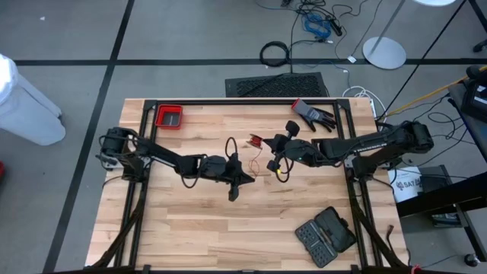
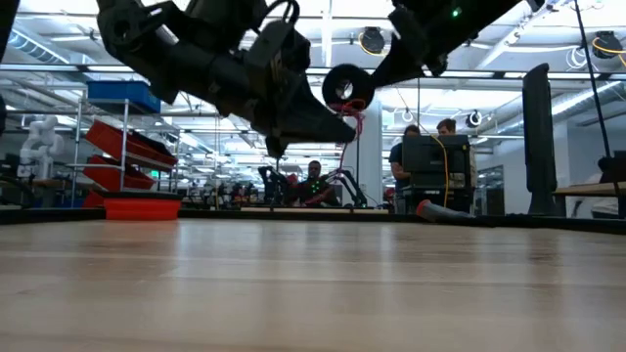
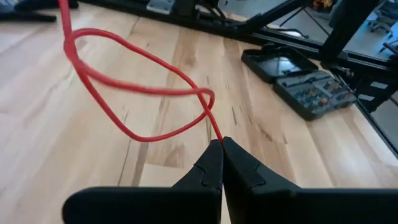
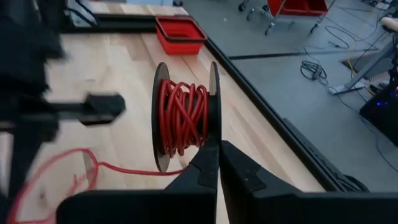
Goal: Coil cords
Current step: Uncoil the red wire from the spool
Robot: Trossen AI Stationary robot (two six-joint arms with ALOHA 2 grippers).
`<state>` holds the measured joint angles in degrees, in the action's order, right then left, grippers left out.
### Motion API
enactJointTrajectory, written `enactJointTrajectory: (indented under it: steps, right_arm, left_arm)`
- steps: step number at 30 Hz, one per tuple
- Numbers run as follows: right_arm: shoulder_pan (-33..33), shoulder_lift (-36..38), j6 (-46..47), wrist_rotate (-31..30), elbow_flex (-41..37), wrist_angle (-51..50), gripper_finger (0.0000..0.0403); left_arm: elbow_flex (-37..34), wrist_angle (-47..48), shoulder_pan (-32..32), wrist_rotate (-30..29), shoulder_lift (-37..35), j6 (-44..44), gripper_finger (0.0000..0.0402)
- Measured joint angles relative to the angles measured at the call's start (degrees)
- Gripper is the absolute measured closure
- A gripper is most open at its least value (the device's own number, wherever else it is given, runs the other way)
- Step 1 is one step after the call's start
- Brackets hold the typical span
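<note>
A thin red cord [image 3: 134, 87] is partly wound on a small black spool [image 4: 183, 118], whose round side with a pale centre faces the low view [image 2: 347, 88]. The spool hangs above mid-table [image 1: 255, 141]. My right gripper [image 4: 218, 144] comes in from the table's right and is shut on the spool. My left gripper [image 3: 221, 140] reaches in from the left [image 1: 249, 180], just nearer than the spool, and is shut on the cord. Between spool and left gripper the free cord hangs in loose loops [image 4: 74, 165]. My left gripper pinches a single strand of the red cord [image 3: 217, 134] between its two fingertips. The fingers slant slightly downward from the table's left. From the tips the cord curls away in slack loops and leaves the left wrist view at the top. My right gripper pinches the rim of one spool flange [image 4: 213, 127] between its fingertips, at the side nearest the gripper. The fingers slant downward from the table's right. The spool is lifted clear of the table, its axis level and running near to far.
A red tray [image 1: 169, 116] sits at the far left corner, a black glove [image 1: 313, 114] at the far right, and an open black tool case [image 1: 326, 234] at the near right. People stand in the room beyond the far edge [image 2: 421, 147]. Bare wood lies at the near left.
</note>
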<state>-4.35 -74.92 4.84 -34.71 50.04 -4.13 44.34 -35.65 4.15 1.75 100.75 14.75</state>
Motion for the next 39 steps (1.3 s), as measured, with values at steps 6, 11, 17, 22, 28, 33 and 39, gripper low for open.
enactJointTrajectory:
  steps: [6, 11, 17, 22, 28, 33, 39]
  right_arm:
    - [-1.21, 2.8, -0.04, 0.3, 0.0, -0.96, 0.0403]
    - [-2.34, 5.11, 0.07, 2.2, 0.0, -2.37, 0.0403]
    - [-2.99, 7.41, 2.07, 5.35, 0.0, -5.56, 0.0403]
    - [-2.94, 7.82, 4.42, 6.76, 0.0, -10.27, 0.0403]
    - [-2.94, 7.77, 6.69, 6.57, 0.0, -14.92, 0.0403]
    - [-2.97, 7.77, 8.08, 6.57, 0.0, -16.95, 0.0403]
    - [-3.66, 7.72, 9.6, 6.52, 0.0, -18.55, 0.0403]
  left_arm:
    - [0.0, 0.77, -1.08, 0.12, 1.18, -0.01, 0.0398]
    - [0.0, 2.13, -2.01, 0.12, 1.18, -0.05, 0.0398]
    - [-0.02, 3.82, -3.23, 0.12, 1.18, -0.06, 0.0398]
    - [-0.02, 3.74, -3.78, 0.76, 1.09, -0.27, 0.0398]
    - [-0.04, 4.42, -4.72, 1.21, -1.2, -0.66, 0.0398]
    - [-0.04, 8.86, -5.35, 1.19, -4.81, -2.17, 0.0398]
    - [-0.07, 15.16, -6.06, -0.28, -8.7, -3.42, 0.0398]
